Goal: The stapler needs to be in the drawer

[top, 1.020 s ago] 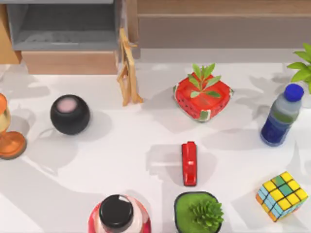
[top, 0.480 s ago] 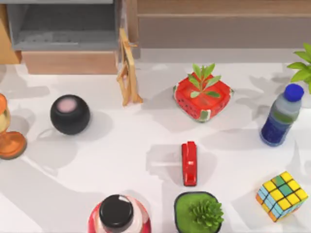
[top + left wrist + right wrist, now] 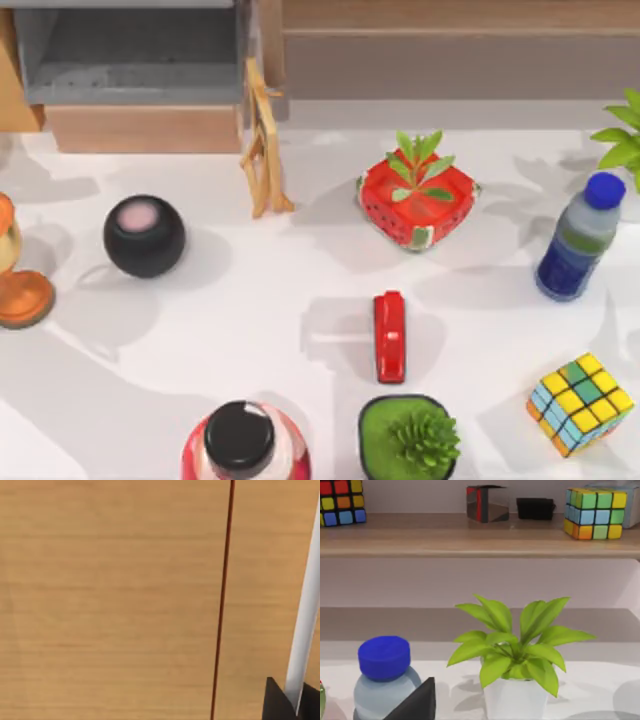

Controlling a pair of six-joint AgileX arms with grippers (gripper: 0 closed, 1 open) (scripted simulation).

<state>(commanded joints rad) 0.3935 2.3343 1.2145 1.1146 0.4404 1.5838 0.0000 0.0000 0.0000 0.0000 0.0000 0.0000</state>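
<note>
The small red stapler [image 3: 390,337] lies flat on the white table, lengthwise front to back, a little right of centre and just behind a green potted succulent [image 3: 410,438]. At the back left the drawer [image 3: 140,128] stands pulled out, with a grey inside and a tan front panel. In the left wrist view a dark edge of my left gripper [image 3: 277,702] shows against a tan wooden surface. A dark tip of my right gripper [image 3: 415,705] shows beside a blue-capped bottle [image 3: 382,677] and a leafy plant [image 3: 512,655].
Around the stapler stand a watermelon-patterned planter [image 3: 415,200], a black sphere [image 3: 144,236], a wooden stand [image 3: 262,150], a blue-capped bottle [image 3: 580,238], a Rubik's cube [image 3: 580,403], a black-capped red bottle [image 3: 243,442] and an orange glass [image 3: 15,280]. A long cabinet panel [image 3: 460,60] runs along the back right.
</note>
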